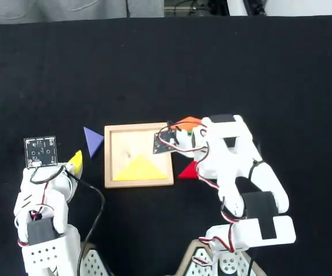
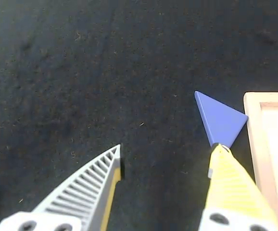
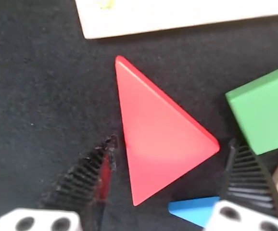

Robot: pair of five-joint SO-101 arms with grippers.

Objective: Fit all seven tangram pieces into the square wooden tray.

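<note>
The square wooden tray [image 1: 109, 155] lies mid-table with a yellow triangle [image 1: 138, 169] inside it. A blue triangle [image 1: 92, 140] lies just off the tray's left side. My left gripper [image 2: 169, 149] is open above the black mat, its yellow fingertip [image 2: 221, 153] right at the blue triangle [image 2: 220, 119]. To the right of the tray, my right gripper [image 3: 172, 142] is open, low over a red triangle [image 3: 158, 139] that lies between its black fingers [image 3: 83, 178]. A green piece [image 3: 266, 113] and a blue piece [image 3: 194, 209] lie close beside the red one.
An orange piece [image 1: 189, 122] lies at the tray's far right corner, partly under the right arm [image 1: 226, 152]. The tray's corner [image 2: 261, 125] sits beside the blue triangle. The tray's edge [image 3: 177, 14] lies beyond the red triangle. Black mat stretches bare toward the far side.
</note>
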